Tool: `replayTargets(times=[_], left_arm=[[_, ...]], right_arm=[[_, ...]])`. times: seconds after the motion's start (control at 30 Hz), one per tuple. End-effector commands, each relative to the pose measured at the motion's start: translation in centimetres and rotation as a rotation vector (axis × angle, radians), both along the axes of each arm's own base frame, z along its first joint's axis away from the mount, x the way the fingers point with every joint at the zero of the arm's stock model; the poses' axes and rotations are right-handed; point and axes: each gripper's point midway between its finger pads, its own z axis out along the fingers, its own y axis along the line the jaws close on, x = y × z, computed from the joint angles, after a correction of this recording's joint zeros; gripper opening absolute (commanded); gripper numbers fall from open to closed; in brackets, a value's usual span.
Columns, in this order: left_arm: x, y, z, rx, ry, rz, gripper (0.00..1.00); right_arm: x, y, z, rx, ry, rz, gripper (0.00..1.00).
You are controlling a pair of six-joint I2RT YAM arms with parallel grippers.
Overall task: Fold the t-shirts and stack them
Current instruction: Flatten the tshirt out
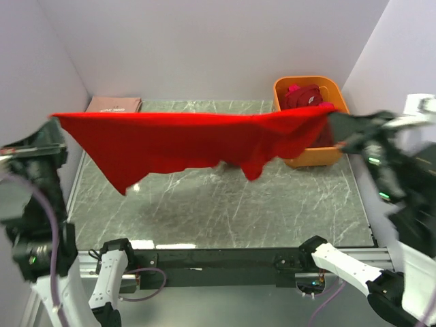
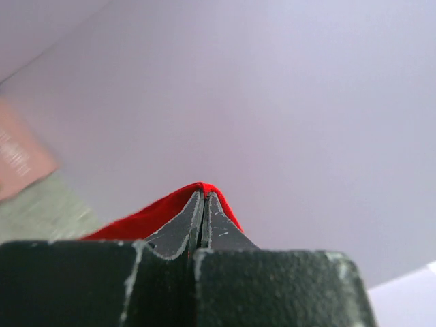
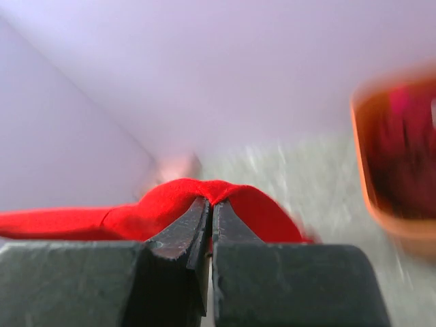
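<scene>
Red t-shirt: off the counter, strung out nearly level between the two arms, across most of the counter's width. Top edge taut, dipping slightly toward the middle. Lower body hangs loose in two drooping points, a deep one left of centre and a narrower one right of centre. Neither point clearly touches the counter; a shadow lies on the marble under the cloth.

Left gripper: closed, pinching a small peak of red cloth. In the left wrist view the fingers meet with only a hairline gap, and the fabric wraps over the tips. From above it holds the shirt's left end, near the left wall.

Right gripper: closed, fingers pressed together on a fold of the same red shirt, which bulges up on both sides of the tips. This view is motion-blurred. From above it holds the right end, just in front of the orange tub.

Tub: far right corner of the counter. Dark maroon t-shirts with a touch of pink are heaped inside. The red shirt's right end crosses in front of the tub's near rim; I cannot tell whether they touch.

Dusty-pink t-shirt: folded flat at the far left corner of the counter, behind the stretched red cloth and well apart from the tub.

Counter surface: dark green with pale veins.
</scene>
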Motion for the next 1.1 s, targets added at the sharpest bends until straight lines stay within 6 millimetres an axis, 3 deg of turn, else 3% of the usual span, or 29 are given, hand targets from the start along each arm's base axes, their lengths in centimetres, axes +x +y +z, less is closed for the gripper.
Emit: replayTargets(times=[0.0,0.03,0.1,0.2,0.23,0.3,0.4,0.43,0.47,0.5,0.53,0.57,0.6,0.63,0.67,0.7,0.73,0.77,0.8,0.83,0.87,0.9,0.93,1.0,1.03,1.07], left_arm=[[-4.2,-0.6,6.5,0.089,-0.178,0.026,0.01],[-4.6,-0.8,7.3,0.102,-0.2,0.022,0.01],[-5.1,-1.5,8.9,0.132,-0.228,-0.006,0.01],[-4.3,-2.1,10.1,0.17,-0.219,-0.042,0.01],[-3.2,-2.0,10.0,0.171,-0.2,-0.051,0.01],[-2.0,-2.0,10.1,0.185,-0.182,-0.06,0.01],[2.3,-1.3,7.8,0.176,-0.087,-0.076,0.01],[3.7,-0.9,6.6,0.161,-0.053,-0.074,0.01],[5.4,-0.4,5.2,0.154,-0.014,-0.071,0.01],[7.7,0.2,2.4,0.137,0.048,-0.067,0.01],[9.4,0.8,0.4,0.118,0.095,-0.061,0.01],[11.5,1.4,-3.7,0.103,0.181,-0.056,0.01],[12.5,1.9,-5.5,0.098,0.21,-0.047,0.01],[14.2,2.6,-7.7,0.079,0.249,-0.027,0.01],[15.6,3.1,-12.3,0.045,0.338,-0.023,0.01],[16.7,3.3,-14.4,0.033,0.369,-0.025,0.01],[18.7,3.5,-16.4,0.028,0.38,-0.036,0.01],[19.7,3.7,-20.0,0.032,0.438,-0.047,0.01],[20.7,3.8,-21.7,0.035,0.463,-0.055,0.01],[22.4,4.1,-25.5,0.021,0.548,-0.061,0.01],[23.3,4.8,-27.0,0.037,0.585,-0.046,0.01],[24.1,5.1,-28.6,0.035,0.629,-0.041,0.0],[25.3,5.5,-32.7,0.027,0.732,-0.045,0.01],[27.2,5.9,-34.2,0.029,0.783,-0.055,0.0],[28.0,5.9,-37.1,0.021,0.845,-0.075,0.0],[28.9,5.9,-37.3,0.021,0.845,-0.081,0.0]], right_arm=[[-3.6,-3.5,6.1,-0.003,-0.166,-0.071,0.0],[-4.8,-4.3,8.0,0.004,-0.217,-0.072,0.0],[-5.8,-4.7,9.3,0.002,-0.251,-0.068,0.0],[-6.5,-5.4,10.9,-0.008,-0.303,-0.084,0.0],[-6.4,-5.5,11.1,-0.024,-0.311,-0.097,0.0],[-5.3,-6.0,11.3,-0.049,-0.309,-0.153,0.0],[-2.2,-6.5,10.5,-0.09,-0.272,-0.265,0.0],[-0.4,-6.1,9.0,-0.121,-0.226,-0.289,0.0],[0.8,-5.9,8.1,-0.14,-0.197,-0.315,0.0],[2.6,-5.6,7.3,-0.154,-0.173,-0.352,0.0],[4.9,-4.7,4.7,-0.203,-0.117,-0.353,0.0],[6.4,-4.0,3.3,-0.219,-0.09,-0.35,0.0],[7.7,-3.3,2.2,-0.217,-0.076,-0.336,0.0],[10.5,-1.6,-1.7,-0.25,-0.001,-0.28,0.0],[11.9,-0.8,-3.6,-0.245,0.031,-0.257,0.0],[13.4,-0.3,-5.0,-0.227,0.049,-0.245,0.0],[15.8,1.6,-9.7,-0.254,0.137,-0.169,0.0],[16.9,2.4,-11.7,-0.26,0.164,-0.144,0.0],[18.1,3.3,-12.9,-0.253,0.167,-0.118,0.0],[19.8,4.8,-16.9,-0.276,0.244,-0.061,0.0],[20.8,5.4,-18.6,-0.287,0.277,-0.041,0.0],[22.5,6.3,-22.1,-0.307,0.355,-0.023,0.0],[23.6,6.7,-22.8,-0.31,0.373,-0.017,0.0],[26.2,7.7,-26.4,-0.336,0.467,-0.001,0.0],[27.0,8.0,-27.5,-0.345,0.498,0.003,0.0],[27.6,8.5,-28.3,-0.348,0.521,0.018,0.0]])
